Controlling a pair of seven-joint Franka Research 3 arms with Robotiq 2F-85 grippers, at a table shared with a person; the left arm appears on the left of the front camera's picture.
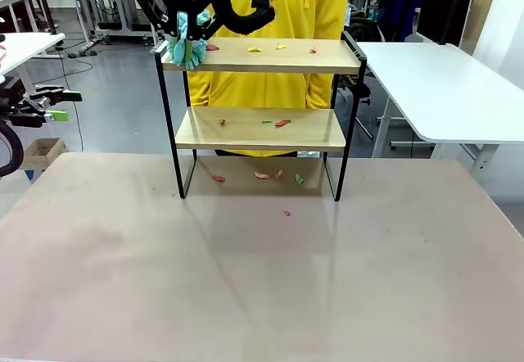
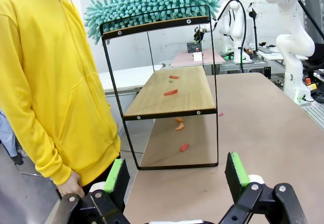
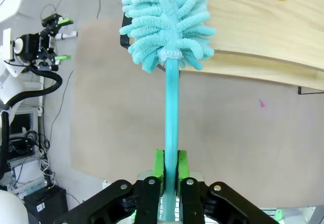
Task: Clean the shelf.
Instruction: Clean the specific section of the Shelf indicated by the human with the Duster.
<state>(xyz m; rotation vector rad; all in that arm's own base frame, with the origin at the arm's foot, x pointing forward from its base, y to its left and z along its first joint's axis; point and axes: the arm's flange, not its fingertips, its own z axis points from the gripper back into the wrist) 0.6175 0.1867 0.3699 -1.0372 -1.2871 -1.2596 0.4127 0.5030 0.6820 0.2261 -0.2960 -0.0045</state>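
Clamping a teal duster [image 3: 169,21], right fingers [image 3: 159,164] hold it atop the shelf [image 1: 262,55]; left fingers [image 2: 116,177] gape.

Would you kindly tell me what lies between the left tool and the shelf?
Bare tabletop, seen in the left wrist view; the scraps lie beneath the shelf.

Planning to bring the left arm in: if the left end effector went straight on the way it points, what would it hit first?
Probably the shelf: the open left end effector faces its near end, around the lower tier. Depth is hard to judge.
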